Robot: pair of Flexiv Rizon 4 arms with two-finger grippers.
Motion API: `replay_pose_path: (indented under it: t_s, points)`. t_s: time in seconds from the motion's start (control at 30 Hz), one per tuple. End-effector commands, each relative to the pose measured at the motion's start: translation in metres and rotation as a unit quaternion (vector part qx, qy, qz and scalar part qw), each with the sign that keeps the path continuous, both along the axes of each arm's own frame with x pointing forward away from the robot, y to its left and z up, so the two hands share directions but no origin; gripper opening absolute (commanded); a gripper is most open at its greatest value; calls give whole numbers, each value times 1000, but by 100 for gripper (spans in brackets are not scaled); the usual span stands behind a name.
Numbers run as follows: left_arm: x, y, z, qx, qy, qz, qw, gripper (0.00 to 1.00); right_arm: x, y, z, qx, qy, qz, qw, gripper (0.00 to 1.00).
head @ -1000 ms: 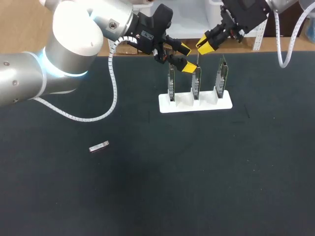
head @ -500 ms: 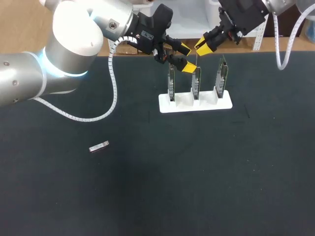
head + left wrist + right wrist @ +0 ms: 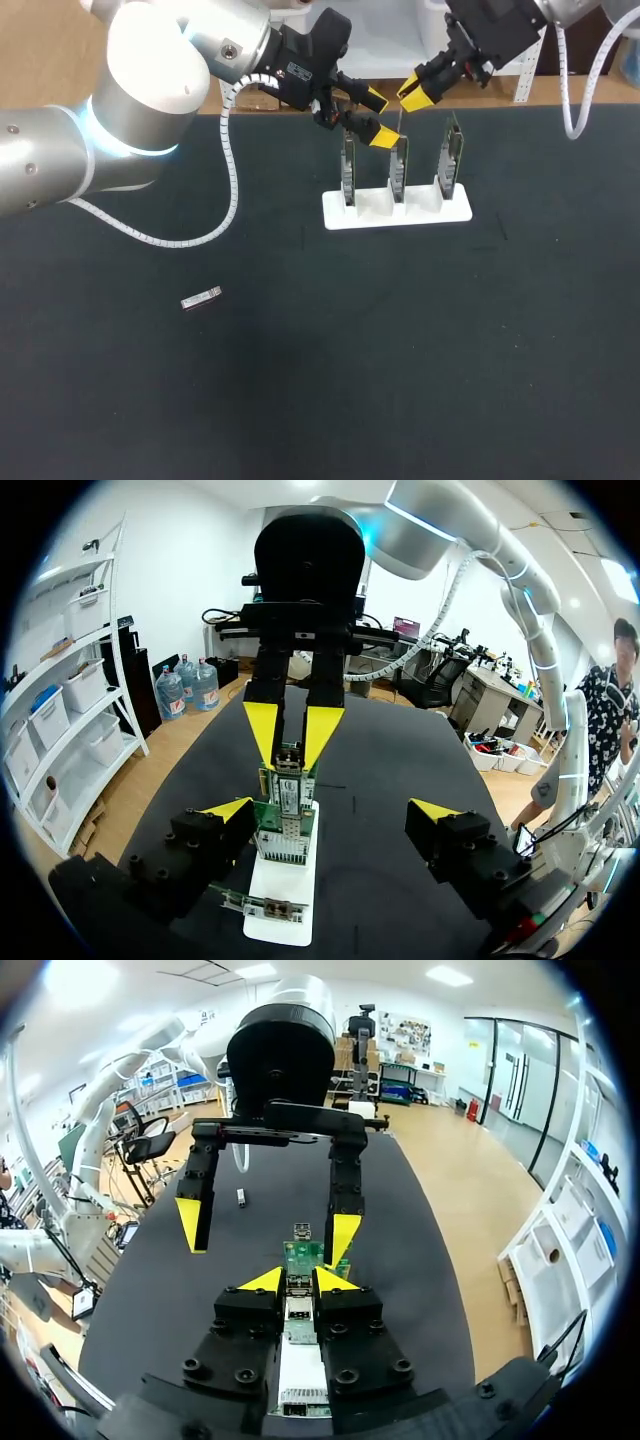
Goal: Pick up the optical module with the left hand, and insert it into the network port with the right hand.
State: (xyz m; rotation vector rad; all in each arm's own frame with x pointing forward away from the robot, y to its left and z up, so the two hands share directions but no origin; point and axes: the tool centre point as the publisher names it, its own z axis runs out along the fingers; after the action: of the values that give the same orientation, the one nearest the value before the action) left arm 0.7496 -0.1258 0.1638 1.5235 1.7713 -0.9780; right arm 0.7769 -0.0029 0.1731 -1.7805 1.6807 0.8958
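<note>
Dark tabletop (image 3: 450, 350) with two arms over a board stand; optical module (image 3: 201, 298) lies loose, ungrasped.
Left arm (image 3: 140, 90): comes in from the left; left end effector (image 3: 377, 118) is released, fingers spread wide, and hangs over the far side of the tabletop above the stand. Right arm (image 3: 565, 12): right end effector (image 3: 417, 92) is just beside the left one, above the middle board; it is clenched. White stand (image 3: 397, 212): holds three upright circuit boards (image 3: 451, 158) in a row beneath both end effectors. Optical module: small, silvery, flat on the tabletop at the near left, well apart from stand and both end effectors.
</note>
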Motion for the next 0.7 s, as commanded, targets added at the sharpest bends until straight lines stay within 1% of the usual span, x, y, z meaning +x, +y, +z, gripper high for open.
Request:
replay_pose_path:
  t_s: [0.03,0.23,0.7]
  points:
    - [2,-1,0,3,2,-1,1000,100,2,-1,-1,3,2,4,1000,0]
    - [2,-1,0,3,2,-1,1000,100,-1,-2,4,8,-2,8,1000,0]
    - [2,-1,0,3,2,-1,1000,100,0,-1,2,6,-2,13,1000,0]
